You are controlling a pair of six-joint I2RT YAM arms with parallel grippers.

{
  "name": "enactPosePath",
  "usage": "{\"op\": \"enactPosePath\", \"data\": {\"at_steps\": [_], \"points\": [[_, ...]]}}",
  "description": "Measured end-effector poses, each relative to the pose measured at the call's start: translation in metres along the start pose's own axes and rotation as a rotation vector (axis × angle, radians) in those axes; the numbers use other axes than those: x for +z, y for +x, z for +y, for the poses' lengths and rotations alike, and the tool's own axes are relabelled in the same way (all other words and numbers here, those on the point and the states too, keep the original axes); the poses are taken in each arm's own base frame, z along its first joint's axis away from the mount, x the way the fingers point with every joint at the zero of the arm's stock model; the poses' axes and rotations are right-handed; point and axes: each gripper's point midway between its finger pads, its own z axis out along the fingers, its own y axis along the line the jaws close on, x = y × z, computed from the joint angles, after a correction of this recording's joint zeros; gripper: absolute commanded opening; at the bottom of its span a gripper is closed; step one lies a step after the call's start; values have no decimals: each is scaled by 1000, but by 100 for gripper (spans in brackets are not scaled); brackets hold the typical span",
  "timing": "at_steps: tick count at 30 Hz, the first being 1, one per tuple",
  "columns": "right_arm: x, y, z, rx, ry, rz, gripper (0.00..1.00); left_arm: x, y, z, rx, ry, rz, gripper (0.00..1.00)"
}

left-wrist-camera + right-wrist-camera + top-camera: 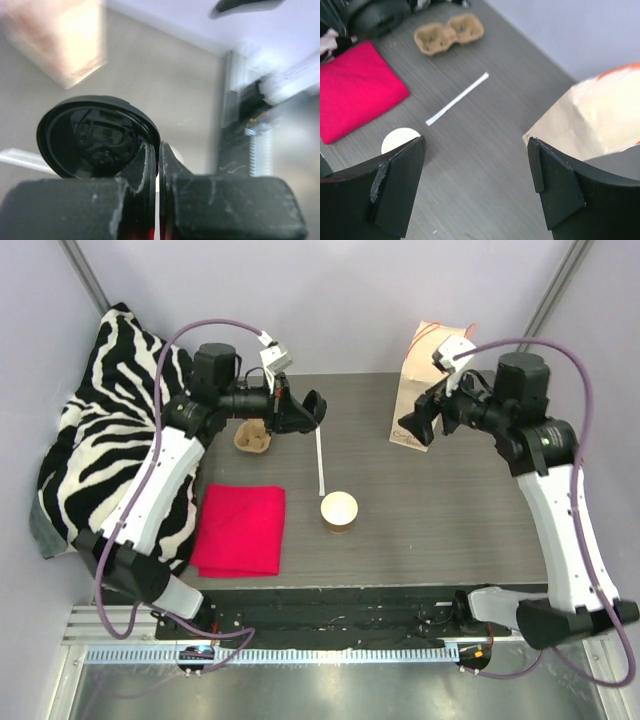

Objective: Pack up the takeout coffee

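Note:
The brown paper cup (pixel 339 511) stands open, pale inside up, near the middle of the table; its rim shows in the right wrist view (pixel 399 140). My left gripper (pixel 308 412) is shut on the round black lid (pixel 95 137), pinching its rim and holding it in the air above the table's back. In the top view the lid (pixel 314 408) shows edge-on. My right gripper (pixel 418 423) is open and empty, raised beside the kraft paper bag (pixel 420 390). The bag also shows in the right wrist view (pixel 592 117).
A tan pulp two-cup carrier (pixel 254 436) lies at the back left. A white wrapped straw (pixel 320 462) lies behind the cup. A folded red cloth (pixel 240 530) lies at the front left. A zebra-print cloth (pixel 100 440) hangs over the table's left edge.

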Motion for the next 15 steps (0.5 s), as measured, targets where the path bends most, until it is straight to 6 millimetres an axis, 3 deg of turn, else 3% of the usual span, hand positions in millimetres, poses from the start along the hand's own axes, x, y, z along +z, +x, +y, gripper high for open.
{"op": "enactPosePath", "data": {"at_steps": [1,5,7,11,15], "points": [[-10,-12,5,-36,-2,-53,91,-3,-9,-19,-62,52,-45,0],[-47,-45,31,-168,-19,-240,88,-2,-23,-61,-320,247,-173,0],[-61,-55,45,-226,-37,-319,79,2,-25,-66,-456,328,-216,0],[-80,-74,67,-324,-84,-430,73,3,-25,-73,-683,460,-233,0],[-78,-79,81,-383,-142,-479,70,-15,-45,-93,-728,572,-265,0]]}}
